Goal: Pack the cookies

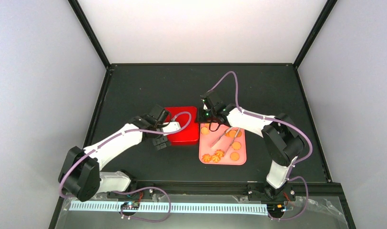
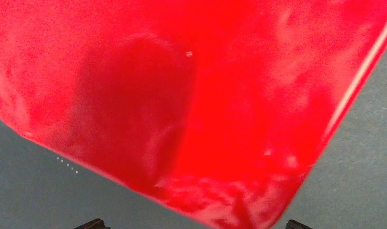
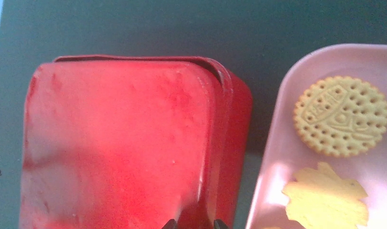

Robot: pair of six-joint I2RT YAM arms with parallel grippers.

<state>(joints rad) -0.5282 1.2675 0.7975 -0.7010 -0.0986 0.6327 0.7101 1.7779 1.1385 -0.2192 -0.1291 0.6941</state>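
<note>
Packing: not begun | cookies (image 1: 235,156) all on tray (image 1: 206,143) | box (image 1: 184,137) closed | left tool (image 1: 160,142) apart | right tool (image 3: 194,223) near lid (image 3: 120,143) edge

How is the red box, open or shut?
Covered: the lid lies over the whole box, with no inside showing. A dark gap at its far edge suggests it may not be fully seated.

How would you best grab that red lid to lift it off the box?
Probably by the edge that faces the pink tray, coming straight down from above. The lid is broad and flat, likely too wide to span with two fingers, but that side turns down into a thin lip that can be pinched. The tray lies close by, so a sideways approach looks cramped.
</note>
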